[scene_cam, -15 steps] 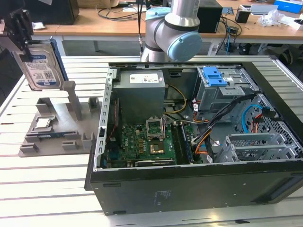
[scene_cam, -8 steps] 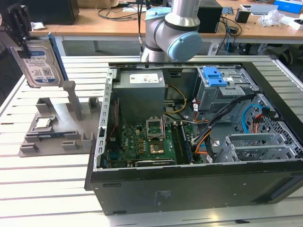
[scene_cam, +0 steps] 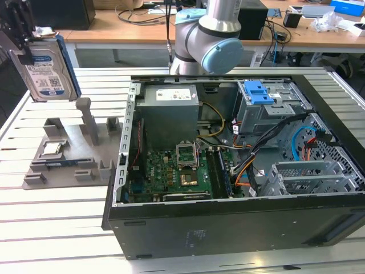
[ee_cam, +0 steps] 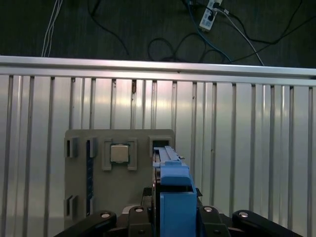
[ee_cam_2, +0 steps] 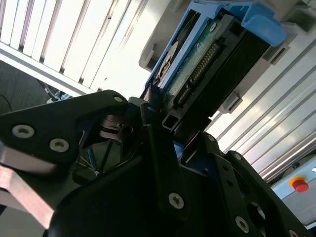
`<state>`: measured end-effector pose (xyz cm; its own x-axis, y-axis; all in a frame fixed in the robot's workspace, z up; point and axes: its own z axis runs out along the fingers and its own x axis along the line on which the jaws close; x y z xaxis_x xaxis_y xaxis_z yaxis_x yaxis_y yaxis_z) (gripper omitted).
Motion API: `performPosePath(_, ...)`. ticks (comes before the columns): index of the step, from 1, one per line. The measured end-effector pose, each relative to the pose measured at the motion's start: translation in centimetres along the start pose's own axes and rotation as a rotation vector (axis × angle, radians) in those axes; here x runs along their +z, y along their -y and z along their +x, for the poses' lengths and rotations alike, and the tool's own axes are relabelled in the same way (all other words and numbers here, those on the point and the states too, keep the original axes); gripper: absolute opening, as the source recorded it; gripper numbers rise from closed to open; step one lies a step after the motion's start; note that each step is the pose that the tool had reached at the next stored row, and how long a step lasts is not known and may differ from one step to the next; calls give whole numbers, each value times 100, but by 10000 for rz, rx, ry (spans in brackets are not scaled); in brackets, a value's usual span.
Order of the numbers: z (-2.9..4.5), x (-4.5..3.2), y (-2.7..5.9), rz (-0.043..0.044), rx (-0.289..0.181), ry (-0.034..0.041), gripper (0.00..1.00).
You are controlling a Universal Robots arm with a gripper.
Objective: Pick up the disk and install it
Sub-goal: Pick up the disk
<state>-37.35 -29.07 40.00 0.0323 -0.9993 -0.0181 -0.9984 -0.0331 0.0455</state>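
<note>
**Drive held on edge above its fixture slot**

At the exterior view's far left, the hand [scene_cam: 24, 45] is clamped on the disk [scene_cam: 47, 71]. It holds the disk on edge, clear of the grey fixture block [scene_cam: 63, 157] below. The upright pose probably matches the narrow empty slot [ee_cam: 160, 144] in that block, which lies directly beneath the drive in the first wrist view. A small square chip [ee_cam: 118, 153] sits in a pocket beside the slot.

The disk is a flat silver metal slab with a white-and-blue label, edged by a smooth blue plastic carrier. The second wrist view shows its green circuit board [ee_cam_2: 195, 59].

Towards the exterior view's right, the open computer case [scene_cam: 228, 225] lies on the ribbed metal worktop [scene_cam: 57, 228]. Its blue-latched drive cage [scene_cam: 274, 111] is well apart from the disk.
</note>
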Motion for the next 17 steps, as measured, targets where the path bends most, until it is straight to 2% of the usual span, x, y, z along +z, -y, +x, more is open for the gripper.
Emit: performPosePath(17,-5,-247,-11,0,0,0,37)
